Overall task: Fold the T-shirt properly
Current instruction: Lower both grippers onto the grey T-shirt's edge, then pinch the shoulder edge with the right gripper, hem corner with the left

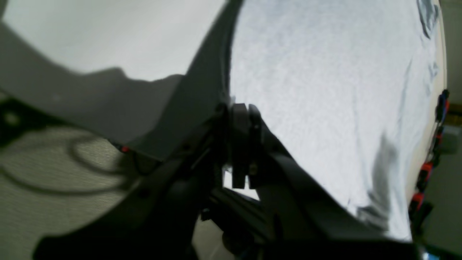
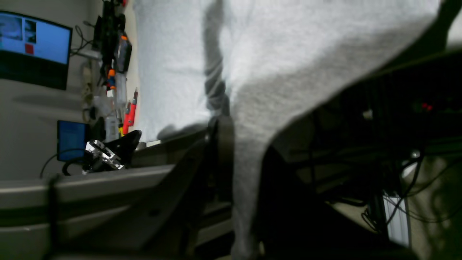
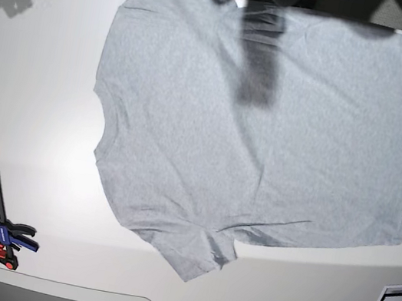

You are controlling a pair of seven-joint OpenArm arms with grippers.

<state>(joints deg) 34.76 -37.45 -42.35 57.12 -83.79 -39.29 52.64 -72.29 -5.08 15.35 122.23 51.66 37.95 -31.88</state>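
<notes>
- T-shirt: light grey, plain side up, spread flat over most of the white counter. One sleeve is seen pointing toward the counter's near edge; the far edge of the shirt runs off the counter's far side, where it is lifted.
- Left claw: seen closed in the left wrist view, jaws pressed together at the T-shirt's edge, with the cloth pinched between them.
- Right claw: seen closed in the right wrist view, a fold of the T-shirt gripped and hanging down past it.
- Clamps: red, blue and black, laid along the counter's left edge, well apart from the T-shirt.
- Monitor: lit blue, beyond the counter, in the right wrist view.
</notes>
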